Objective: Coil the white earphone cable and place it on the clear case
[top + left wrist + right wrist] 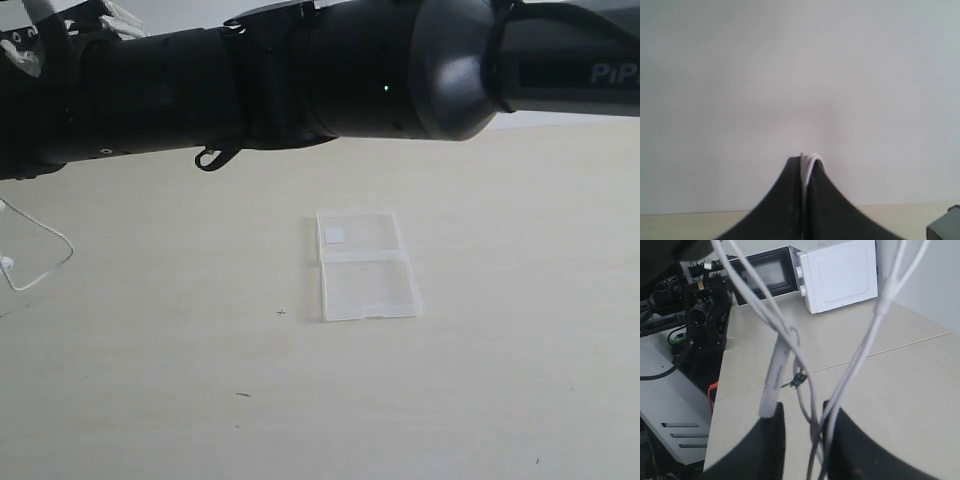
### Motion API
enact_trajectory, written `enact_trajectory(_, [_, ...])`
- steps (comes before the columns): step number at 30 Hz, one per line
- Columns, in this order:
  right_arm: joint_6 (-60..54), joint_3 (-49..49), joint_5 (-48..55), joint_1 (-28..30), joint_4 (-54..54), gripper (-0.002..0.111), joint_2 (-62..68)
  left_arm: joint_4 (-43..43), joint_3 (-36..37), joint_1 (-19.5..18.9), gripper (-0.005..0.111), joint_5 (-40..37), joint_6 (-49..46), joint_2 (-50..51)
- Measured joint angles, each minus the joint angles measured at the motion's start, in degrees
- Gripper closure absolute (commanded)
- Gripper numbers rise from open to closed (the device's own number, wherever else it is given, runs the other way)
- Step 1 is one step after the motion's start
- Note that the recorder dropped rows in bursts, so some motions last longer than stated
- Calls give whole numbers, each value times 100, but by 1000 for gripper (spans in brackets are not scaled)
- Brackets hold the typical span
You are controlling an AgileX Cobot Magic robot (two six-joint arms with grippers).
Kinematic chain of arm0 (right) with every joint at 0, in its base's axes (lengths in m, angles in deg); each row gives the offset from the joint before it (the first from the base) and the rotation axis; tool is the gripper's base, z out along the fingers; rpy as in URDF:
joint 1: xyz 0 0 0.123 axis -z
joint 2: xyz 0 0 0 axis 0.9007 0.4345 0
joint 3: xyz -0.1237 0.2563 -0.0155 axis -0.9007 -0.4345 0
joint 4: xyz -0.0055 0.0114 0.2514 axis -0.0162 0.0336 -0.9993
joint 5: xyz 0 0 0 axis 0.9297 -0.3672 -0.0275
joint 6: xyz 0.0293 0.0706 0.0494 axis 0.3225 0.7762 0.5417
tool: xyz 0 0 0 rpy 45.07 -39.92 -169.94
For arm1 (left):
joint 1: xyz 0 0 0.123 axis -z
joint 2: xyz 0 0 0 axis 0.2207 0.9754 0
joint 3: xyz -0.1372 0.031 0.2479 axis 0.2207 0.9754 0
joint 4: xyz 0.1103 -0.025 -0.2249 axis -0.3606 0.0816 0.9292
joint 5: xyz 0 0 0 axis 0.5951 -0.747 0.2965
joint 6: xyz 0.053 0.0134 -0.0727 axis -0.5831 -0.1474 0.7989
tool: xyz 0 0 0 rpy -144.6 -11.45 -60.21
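Pale bench [500,400], white wall [800,75]: clear case [365,265] lies opened mid-bench. Left gripper [805,161] clamps white earphone cable [814,160]; right gripper [804,407] gapes around it.

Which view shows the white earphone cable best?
The right wrist view: long strands of the white earphone cable cross it. The left wrist view shows only a loop in the left gripper; the exterior, only a strand at the left edge.

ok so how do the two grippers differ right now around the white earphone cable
The left gripper has its jaws pressed together, pinching a short bend of the white earphone cable at the tips; the right gripper has its jaws apart, with strands passing loosely through the gap. Only a small loop shows at the left gripper, while several long strands run past the right gripper. Both have black fingers with cable between them.
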Motion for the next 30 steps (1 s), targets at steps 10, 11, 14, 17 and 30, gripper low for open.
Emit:
enact_trajectory(10, [34,0,0,0,0,108,0,-133,0,0,107,228,333,0])
enact_trajectory(11, [62,0,0,0,0,108,0,-133,0,0,107,244,333,0])
enact_trajectory(14, [97,0,0,0,-4,108,0,-133,0,0,107,266,333,0])
enact_trajectory(17, [137,0,0,0,15,108,0,-133,0,0,107,266,333,0])
enact_trajectory(30, [1239,0,-312,0,1303,108,-33,-109,21,0,107,133,206,-32])
